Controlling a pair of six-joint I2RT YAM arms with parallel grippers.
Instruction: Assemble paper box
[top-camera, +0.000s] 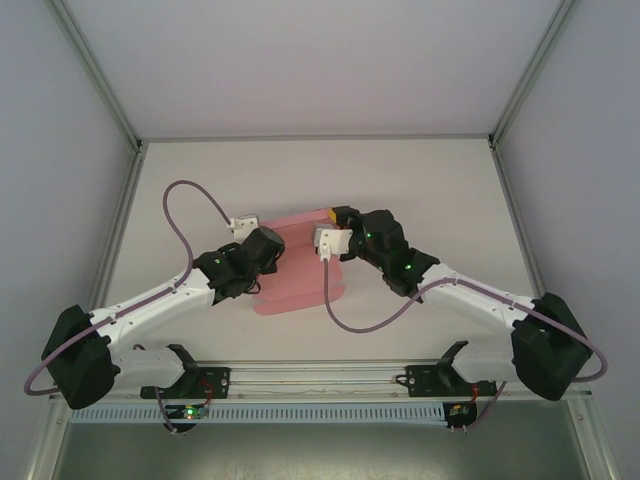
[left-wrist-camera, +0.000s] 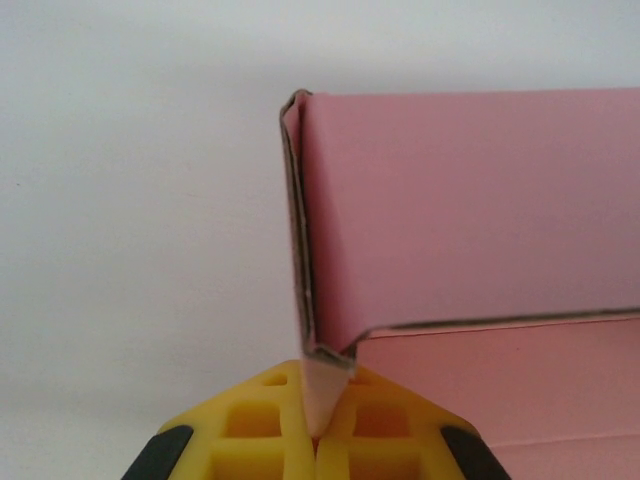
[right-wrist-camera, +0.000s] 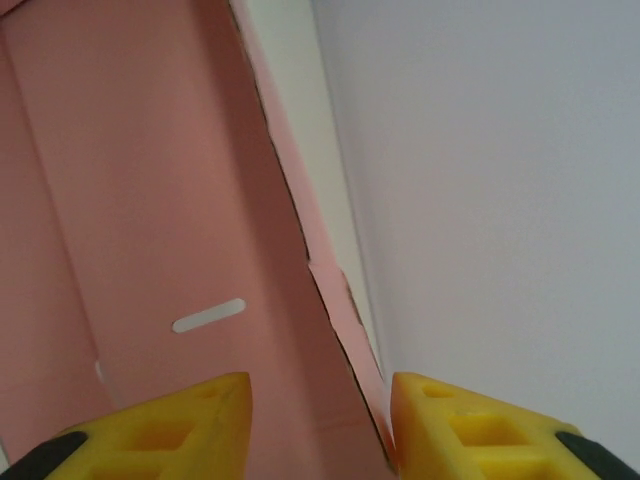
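Note:
The paper box (top-camera: 297, 282) is a pink die-cut sheet lying mid-table between the two arms, partly folded. In the left wrist view one side wall (left-wrist-camera: 470, 200) stands upright above the flat base panel (left-wrist-camera: 500, 390). My left gripper (left-wrist-camera: 318, 425) is shut on the card's folded corner edge; from above it sits at the sheet's left side (top-camera: 266, 243). My right gripper (right-wrist-camera: 320, 400) is open over the sheet's far right edge (top-camera: 335, 222). A raised pink flap (right-wrist-camera: 330, 300) runs between its fingers, close against the right finger (right-wrist-camera: 440, 410). A narrow slot (right-wrist-camera: 208, 315) shows in the panel.
The white table (top-camera: 430, 180) is boxed in by pale walls on the left, right and back. A metal rail (top-camera: 320, 378) runs along the near edge between the arm bases. Purple cables (top-camera: 190, 200) loop off both arms over the table.

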